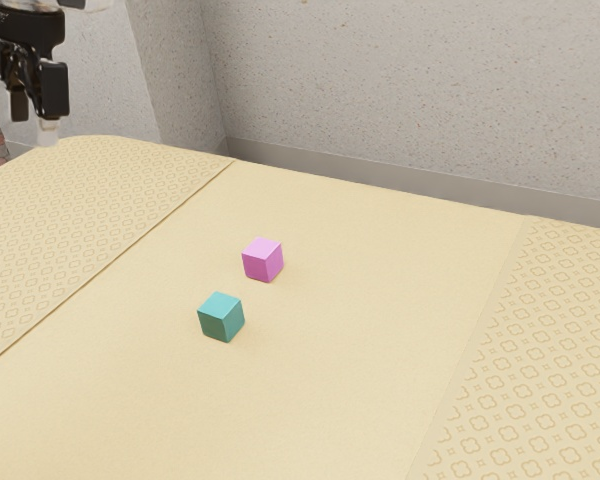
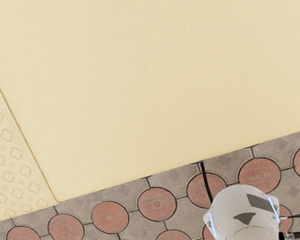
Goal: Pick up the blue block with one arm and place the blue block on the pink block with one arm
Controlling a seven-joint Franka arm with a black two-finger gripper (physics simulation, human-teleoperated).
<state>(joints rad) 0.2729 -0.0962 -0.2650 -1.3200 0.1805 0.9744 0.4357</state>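
Gripper (image 1: 35,103) hangs high at the exterior view's upper left, well apart from both blocks; open or closed cannot be told. Blue block (image 1: 221,316) sits on table (image 1: 380,300), near pink block (image 1: 263,260), not touching.

bright even light, faint soft shadows on the table (image 1: 380,240)

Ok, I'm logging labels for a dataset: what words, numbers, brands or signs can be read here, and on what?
None: there is no readable text anywhere.
The small teal-blue cube and small pink cube have plain faces.
The cream-yellow table shows only an ornamental pattern at its sides.
The black gripper carries no legible marking.
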